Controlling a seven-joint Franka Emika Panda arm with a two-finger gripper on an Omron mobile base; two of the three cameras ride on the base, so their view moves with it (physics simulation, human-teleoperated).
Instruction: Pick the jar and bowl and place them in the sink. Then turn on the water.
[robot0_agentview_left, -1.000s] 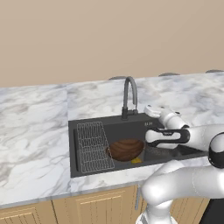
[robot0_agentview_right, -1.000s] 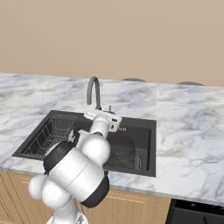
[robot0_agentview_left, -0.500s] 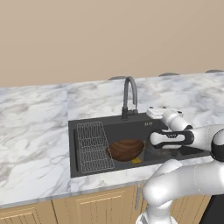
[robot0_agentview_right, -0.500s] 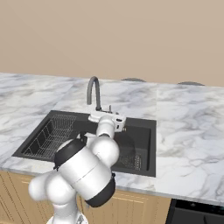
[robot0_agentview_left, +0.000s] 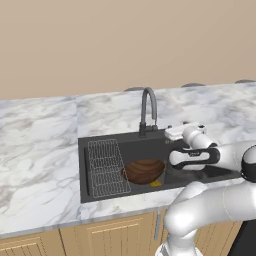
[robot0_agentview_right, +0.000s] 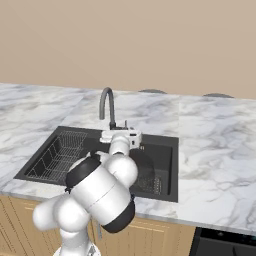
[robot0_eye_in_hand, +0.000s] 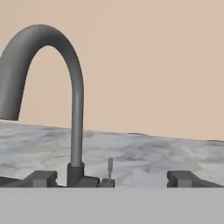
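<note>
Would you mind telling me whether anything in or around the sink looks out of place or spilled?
Nothing stands out. The wooden bowl sits upright in the sink beside the wire rack, no water runs from the faucet, and the open gripper faces its small lever.

The counter is rendered as polished white marble with grey veining. The sink is finished in matt black, and a thin metal wire rack is seen inside it. The bowl is shown as dark brown wood with visible grain. The faucet is given a smooth, matt dark grey finish. The cabinet fronts are shown as light wood.
</note>
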